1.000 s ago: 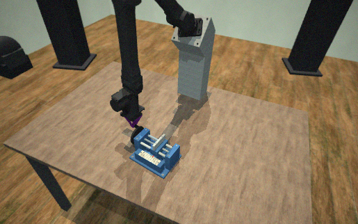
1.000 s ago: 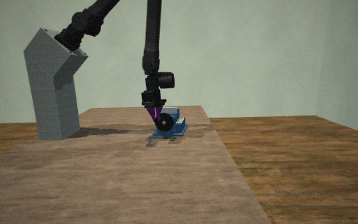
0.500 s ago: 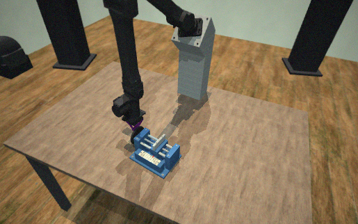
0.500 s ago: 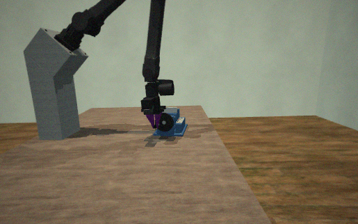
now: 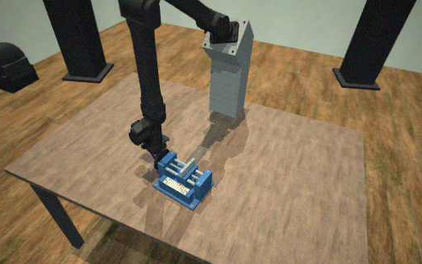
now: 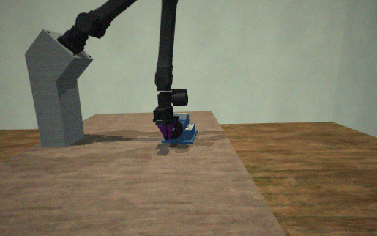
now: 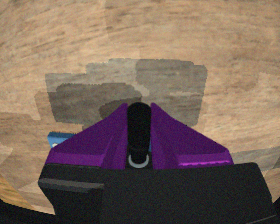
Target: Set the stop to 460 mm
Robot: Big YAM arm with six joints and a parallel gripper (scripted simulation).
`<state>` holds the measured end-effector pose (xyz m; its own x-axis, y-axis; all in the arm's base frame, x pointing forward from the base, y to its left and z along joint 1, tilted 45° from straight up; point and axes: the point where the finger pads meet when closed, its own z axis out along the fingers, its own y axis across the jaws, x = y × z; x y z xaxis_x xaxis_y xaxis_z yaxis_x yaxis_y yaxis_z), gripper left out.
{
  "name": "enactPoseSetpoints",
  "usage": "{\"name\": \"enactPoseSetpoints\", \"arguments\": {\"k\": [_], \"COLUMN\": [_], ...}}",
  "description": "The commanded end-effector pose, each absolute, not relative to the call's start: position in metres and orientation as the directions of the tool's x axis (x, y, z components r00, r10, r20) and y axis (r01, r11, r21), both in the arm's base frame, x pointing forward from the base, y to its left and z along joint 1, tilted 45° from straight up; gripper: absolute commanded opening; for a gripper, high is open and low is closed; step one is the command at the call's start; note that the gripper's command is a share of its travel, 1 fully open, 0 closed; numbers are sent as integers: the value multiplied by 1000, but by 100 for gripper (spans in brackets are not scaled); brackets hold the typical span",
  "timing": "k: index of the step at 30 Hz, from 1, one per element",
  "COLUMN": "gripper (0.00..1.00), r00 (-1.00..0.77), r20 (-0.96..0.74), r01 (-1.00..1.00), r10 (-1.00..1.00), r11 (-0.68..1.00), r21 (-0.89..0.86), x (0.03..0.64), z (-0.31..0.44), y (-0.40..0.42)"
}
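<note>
The numbers on the cream printed scale (image 5: 175, 185) are too small to read. The purple tapered claw (image 6: 167, 133) (image 7: 139, 110) partly covers the round black handwheel (image 6: 177, 130), and the black jointed arm (image 5: 146, 61) (image 6: 166, 40) runs off the top edge.

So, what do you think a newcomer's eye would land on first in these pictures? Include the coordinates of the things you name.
Probably the bright blue fixture (image 5: 204, 185) (image 6: 192, 136) on the table (image 5: 288, 176) (image 6: 125, 190), with its pale scale along one side. Next, the purple fingers (image 6: 162, 129), shut on the black crank handle (image 7: 139, 125) beside it. Then the tall grey pedestal (image 5: 227, 86) (image 6: 46, 95) carrying the black arm (image 5: 145, 61) (image 6: 167, 40).
</note>
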<state>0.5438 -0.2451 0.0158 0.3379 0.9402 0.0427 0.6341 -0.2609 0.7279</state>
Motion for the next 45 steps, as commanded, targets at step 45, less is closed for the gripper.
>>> {"name": "enactPoseSetpoints", "arguments": {"k": [45], "gripper": [6], "r00": [336], "r20": [47], "r01": [637], "r10": [941], "r11": [-264], "r21": [724], "x": [593], "z": [67], "y": [-258]}}
